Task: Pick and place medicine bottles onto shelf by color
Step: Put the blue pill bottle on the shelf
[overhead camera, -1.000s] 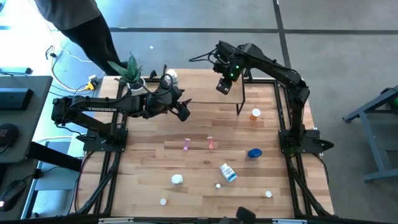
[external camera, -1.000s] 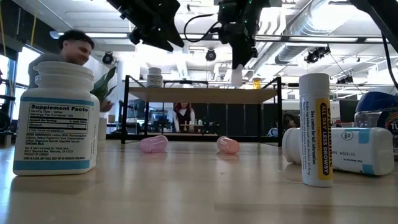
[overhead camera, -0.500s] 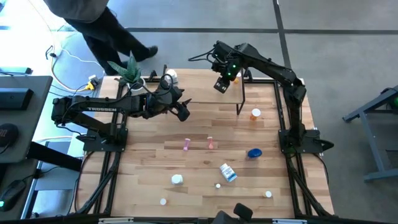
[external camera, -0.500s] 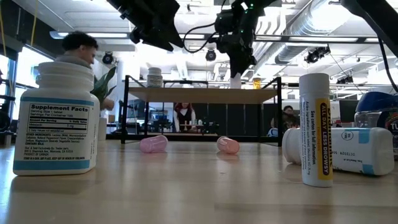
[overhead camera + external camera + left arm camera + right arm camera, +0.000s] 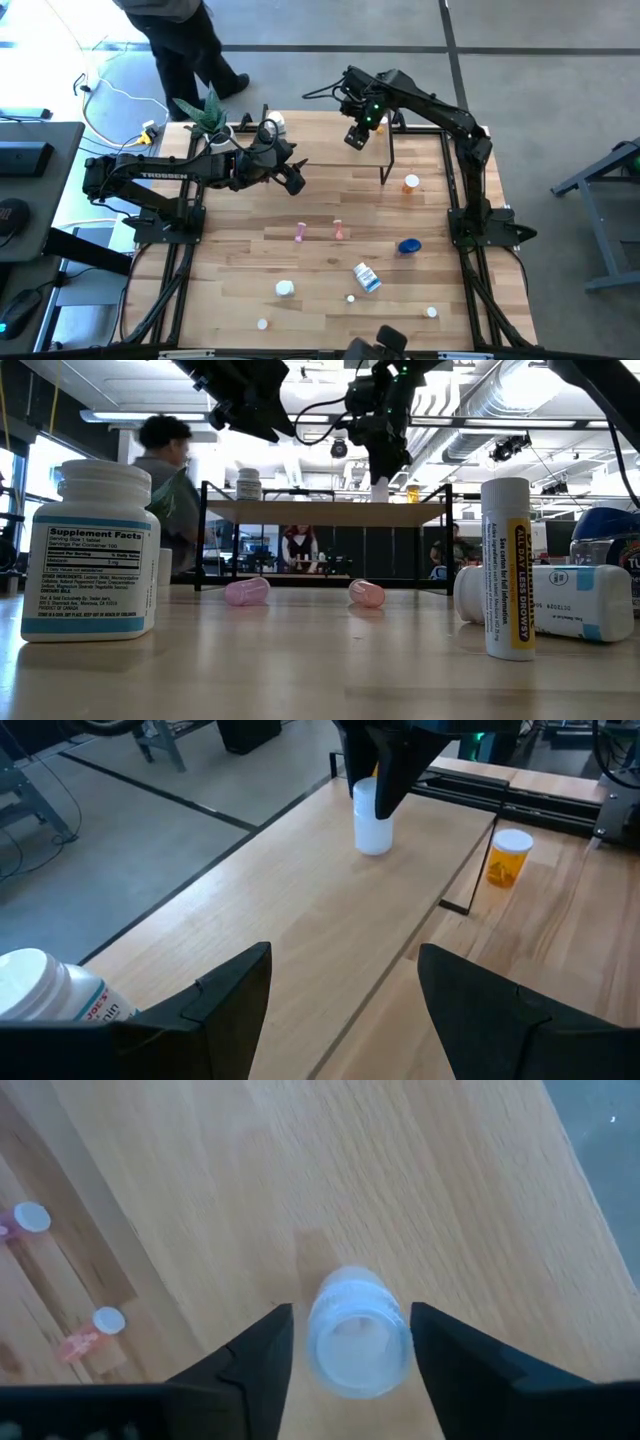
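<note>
Right end effector [image 5: 345, 1342] is hanging straight above the shelf [image 5: 300, 910], fingers parted just off the upright white bottle [image 5: 357, 1332] sitting between them.

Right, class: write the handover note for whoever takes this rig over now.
Right gripper: over the shelf, jaws around a white bottle standing on it.
Left gripper: open, empty, above the shelf's other end.
Done: another white bottle is already on the shelf.
Left: two pink vials, the orange bottle, the blue bottle and several white ones lie on the table.
</note>
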Robot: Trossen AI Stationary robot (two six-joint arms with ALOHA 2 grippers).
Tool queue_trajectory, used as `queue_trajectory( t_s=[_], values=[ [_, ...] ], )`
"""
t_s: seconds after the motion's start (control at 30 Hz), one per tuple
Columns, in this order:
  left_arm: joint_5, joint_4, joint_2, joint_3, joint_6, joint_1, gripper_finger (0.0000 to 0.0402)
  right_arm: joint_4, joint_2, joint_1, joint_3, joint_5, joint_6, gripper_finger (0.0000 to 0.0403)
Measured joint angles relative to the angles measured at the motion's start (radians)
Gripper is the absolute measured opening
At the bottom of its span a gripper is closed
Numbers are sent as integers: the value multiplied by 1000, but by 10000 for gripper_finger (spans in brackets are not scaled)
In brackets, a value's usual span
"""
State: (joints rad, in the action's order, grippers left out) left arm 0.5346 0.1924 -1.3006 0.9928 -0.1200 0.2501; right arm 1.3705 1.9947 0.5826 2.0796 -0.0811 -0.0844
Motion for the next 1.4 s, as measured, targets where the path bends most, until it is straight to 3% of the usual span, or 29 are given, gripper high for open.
queue_trajectory(
  t_s=[0.77,1.0,1.4],
  values=[
    [0,37,6,0,1,-10,243,9,-132,21,0,-14,-28,211],
    [-1,209,19,39,-58,-44,243,49,-188,5,0,-135,-28,211],
    [-35,391,19,44,-113,-105,243,145,-226,-79,0,-139,1,211]
  ],
)
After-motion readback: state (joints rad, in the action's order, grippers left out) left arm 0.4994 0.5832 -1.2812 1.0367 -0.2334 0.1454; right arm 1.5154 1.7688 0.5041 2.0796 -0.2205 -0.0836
